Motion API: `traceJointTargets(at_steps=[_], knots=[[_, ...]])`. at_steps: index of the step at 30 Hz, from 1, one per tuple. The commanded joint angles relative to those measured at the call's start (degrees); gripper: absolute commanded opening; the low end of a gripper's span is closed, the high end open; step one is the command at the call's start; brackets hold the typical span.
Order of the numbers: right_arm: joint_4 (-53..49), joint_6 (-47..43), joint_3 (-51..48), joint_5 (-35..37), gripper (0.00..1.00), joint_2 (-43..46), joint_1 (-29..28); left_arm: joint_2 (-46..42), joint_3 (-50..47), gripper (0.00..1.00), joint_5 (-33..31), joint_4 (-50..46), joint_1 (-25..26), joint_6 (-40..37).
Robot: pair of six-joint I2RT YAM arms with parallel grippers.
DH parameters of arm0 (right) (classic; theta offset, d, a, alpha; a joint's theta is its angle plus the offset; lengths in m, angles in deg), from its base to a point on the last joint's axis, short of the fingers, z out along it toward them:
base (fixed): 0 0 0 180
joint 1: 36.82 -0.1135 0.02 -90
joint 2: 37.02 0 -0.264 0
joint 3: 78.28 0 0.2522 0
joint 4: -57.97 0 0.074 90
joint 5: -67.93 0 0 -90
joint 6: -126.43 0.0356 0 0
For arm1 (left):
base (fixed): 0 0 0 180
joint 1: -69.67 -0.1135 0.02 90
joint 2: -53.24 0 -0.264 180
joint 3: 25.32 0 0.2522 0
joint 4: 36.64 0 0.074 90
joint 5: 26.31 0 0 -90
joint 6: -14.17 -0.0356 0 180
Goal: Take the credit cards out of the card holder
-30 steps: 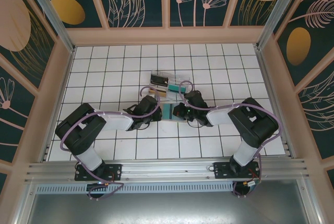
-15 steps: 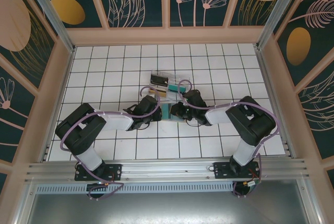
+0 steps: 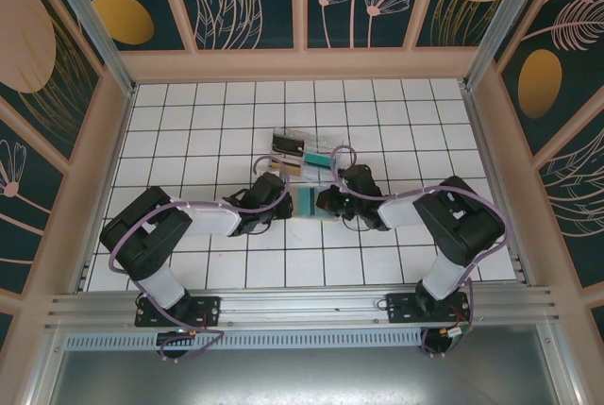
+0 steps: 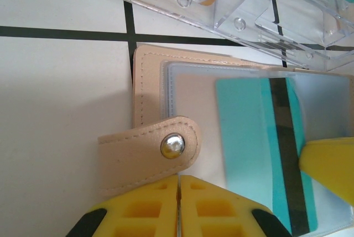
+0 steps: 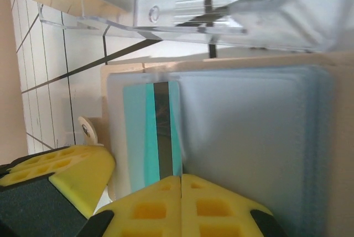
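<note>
Surveying from above, we record a white tiled table (image 3: 189,122) with the left arm (image 3: 179,226) and the right arm (image 3: 444,221) reaching inward, their wrists close together near its middle. A clear plastic compartment tray (image 3: 300,143) lies just beyond them. The card holder (image 3: 307,201) lies open and flat on the tiles between the two wrists, just beside the tray's near edge. It is tan outside, with frosted sleeves (image 5: 249,137) stacked inside.

We note one teal credit card (image 4: 243,137) with a dark stripe, seen at least partly through a sleeve. The left gripper (image 4: 178,179) is clenched, its pads meeting just beside the tan closure strap (image 4: 133,148) and its metal snap (image 4: 172,146). The right gripper (image 5: 181,179) is likewise clenched, tips together at the end of the teal credit card. We cannot tell whether anything is pinched between either pair.
</note>
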Motion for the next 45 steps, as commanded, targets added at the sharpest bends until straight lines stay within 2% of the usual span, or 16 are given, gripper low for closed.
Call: traceJointTargets(at_steps=[1,8,15,22,23,26,28,31,34,37,45], knots=[[-0.4,0.0,-3.0,0.9,0.05,2.5,1.6,1.8,0.0,0.10,-0.8,-4.7,-0.4,-0.1],[-0.6,-0.9,-7.0,0.3,0.02,9.1,3.4,1.4,-0.2,0.10,-0.8,-4.9,-0.4,-0.1],[-5.6,-3.4,-8.0,0.9,0.00,17.4,6.3,1.1,0.1,0.10,-0.8,-4.8,-0.4,-0.1],[-8.3,-4.7,-8.5,1.4,0.00,20.8,6.6,0.3,0.4,0.13,-0.5,-4.8,-0.4,-0.4],[-8.4,-5.0,-8.5,1.2,0.01,20.8,6.6,0.2,0.5,0.14,-0.4,-4.8,-0.4,-0.4],[-9.2,-6.9,-7.7,0.7,0.13,20.2,6.5,-0.3,0.5,0.15,-0.3,-4.9,-0.4,-0.5],[-10.2,-8.4,-6.7,0.2,0.17,18.8,6.5,-0.7,0.6,0.21,0.0,-4.8,-0.4,-0.6],[-10.2,-10.1,-5.7,-0.5,0.19,17.0,6.4,-1.8,0.8,0.39,0.6,-4.8,-0.4,-0.7],[-10.5,-11.7,-5.0,0.3,0.19,15.8,6.3,-3.3,1.2,0.42,0.9,-5.4,-0.2,-0.9],[-9.9,-12.3,-4.5,-0.6,0.19,14.1,6.1,-4.7,2.2,0.42,0.1,-6.7,0.6,-1.4],[-9.6,-14.7,-1.9,-0.6,0.19,10.2,4.2,-4.4,6.2,0.28,-3.5,-9.4,4.4,-1.7]])
